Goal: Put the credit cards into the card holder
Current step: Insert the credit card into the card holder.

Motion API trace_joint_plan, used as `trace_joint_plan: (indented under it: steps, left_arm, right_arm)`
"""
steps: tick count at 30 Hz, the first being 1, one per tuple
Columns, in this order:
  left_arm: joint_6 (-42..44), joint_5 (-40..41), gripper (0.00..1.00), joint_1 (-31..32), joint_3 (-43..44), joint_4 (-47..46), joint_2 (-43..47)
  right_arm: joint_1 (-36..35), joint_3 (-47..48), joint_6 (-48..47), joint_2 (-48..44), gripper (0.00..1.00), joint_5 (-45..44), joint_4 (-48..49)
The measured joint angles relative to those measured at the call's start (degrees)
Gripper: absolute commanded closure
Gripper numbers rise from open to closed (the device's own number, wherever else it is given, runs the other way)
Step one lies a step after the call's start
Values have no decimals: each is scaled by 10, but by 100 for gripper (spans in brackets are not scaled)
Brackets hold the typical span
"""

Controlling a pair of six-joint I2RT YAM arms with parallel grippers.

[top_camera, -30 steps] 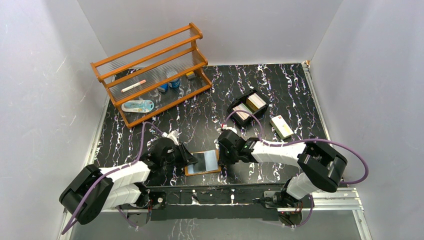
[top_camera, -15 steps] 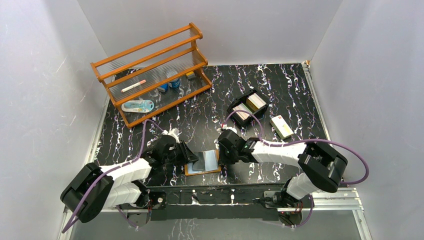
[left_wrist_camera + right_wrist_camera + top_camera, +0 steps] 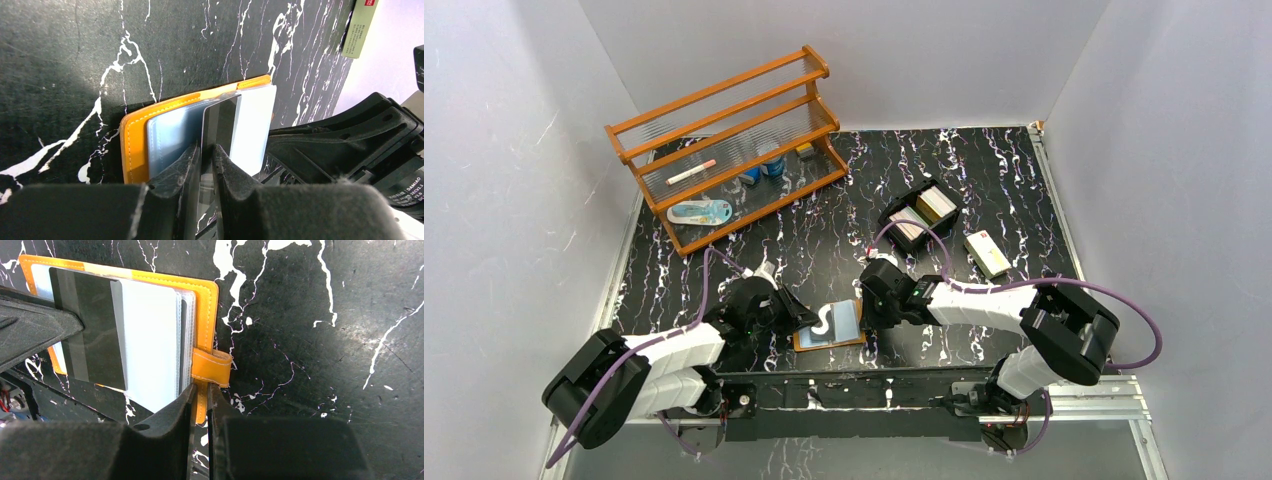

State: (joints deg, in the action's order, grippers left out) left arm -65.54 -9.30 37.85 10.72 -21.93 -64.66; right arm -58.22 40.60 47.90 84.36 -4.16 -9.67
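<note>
The orange card holder lies open on the table's near middle, clear sleeves up. My left gripper is closing on one credit card, dark on one side and white on the other, which lies over the sleeves; whether its far end is inside a sleeve I cannot tell. From the other side my right gripper is shut on the holder's orange edge just beside the snap tab. The same card covers part of the holder there. More credit cards stand edge-on in a black tray.
The black two-compartment tray sits at the back right of centre, and a cream oblong box lies to its right. An orange shelf rack with small items stands at the back left. The two grippers face each other across the holder.
My left gripper has shifted slightly over the holder with the card, and the card's face now catches a pale reflection. The right arm has not moved.
</note>
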Motion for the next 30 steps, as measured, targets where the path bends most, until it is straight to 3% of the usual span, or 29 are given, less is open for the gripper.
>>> trace_joint_plan:
  steps: [6, 16, 23, 30]
  left_arm:
    - [-17, 25, 85, 24, -2, -18, -7]
    - [-19, 45, 55, 49, 7, 25, 31]
    - [-14, 59, 50, 51, 28, 88, 55]
    - [-2, 58, 50, 51, 59, 93, 13]
  right_arm:
    - [0, -3, 5, 0, 79, 3, 5]
    - [0, -3, 14, -19, 78, 0, -6]
    - [2, -3, 8, -72, 78, -26, -11]
    - [12, -3, -12, -51, 78, -42, -19]
